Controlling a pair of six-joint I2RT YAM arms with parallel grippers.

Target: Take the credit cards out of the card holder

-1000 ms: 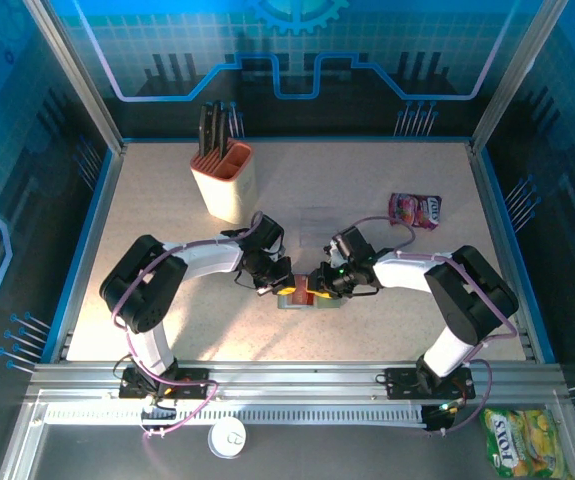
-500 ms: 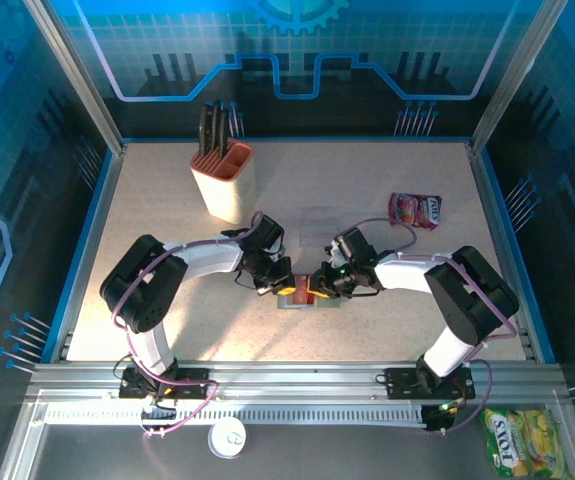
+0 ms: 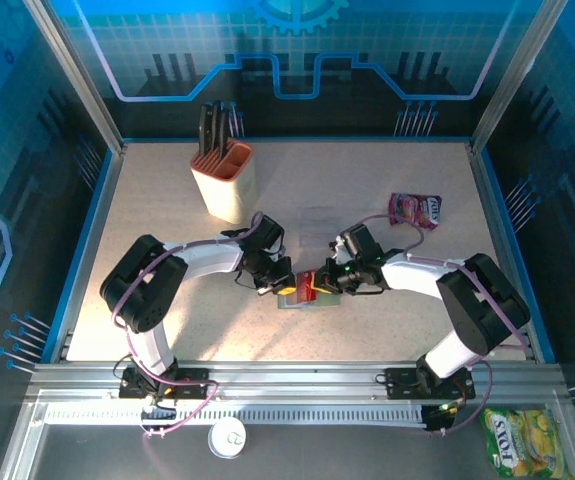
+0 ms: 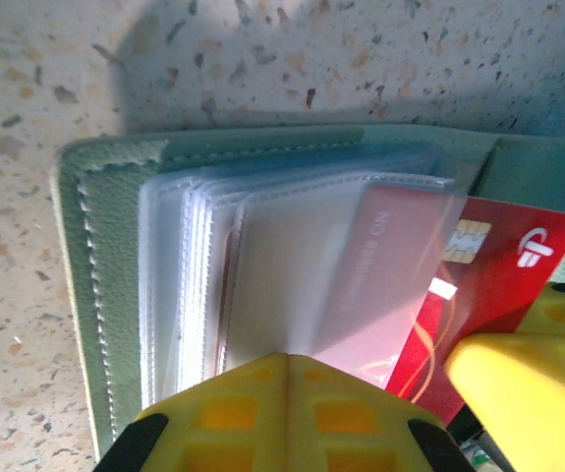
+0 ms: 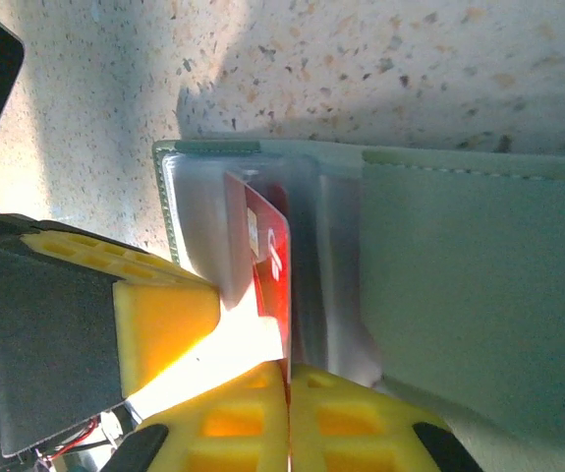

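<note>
The grey-green card holder [image 4: 115, 295] lies open on the table, its clear plastic sleeves [image 4: 282, 265] fanned out. My left gripper [image 4: 289, 359] is shut on the near edge of those sleeves, pinning the holder [image 3: 312, 301]. A red credit card [image 4: 503, 265] with a chip sticks halfway out of a sleeve to the right. My right gripper [image 5: 289, 372] is closing on that card's edge [image 5: 272, 270], beside the holder's other panel [image 5: 479, 256]. From above, both grippers [image 3: 281, 283] [image 3: 325, 284] meet over the holder with the red card [image 3: 307, 285] between them. No blue card shows.
A beige knife block [image 3: 225, 180] stands at the back left. A pink snack packet [image 3: 415, 210] lies at the right rear. Beyond the table's front rail lie a yellow packet [image 3: 522, 440] and a white round lid [image 3: 227, 437].
The right gripper has risen a little and is closing on the red card. The left gripper has stayed in place on the holder.
</note>
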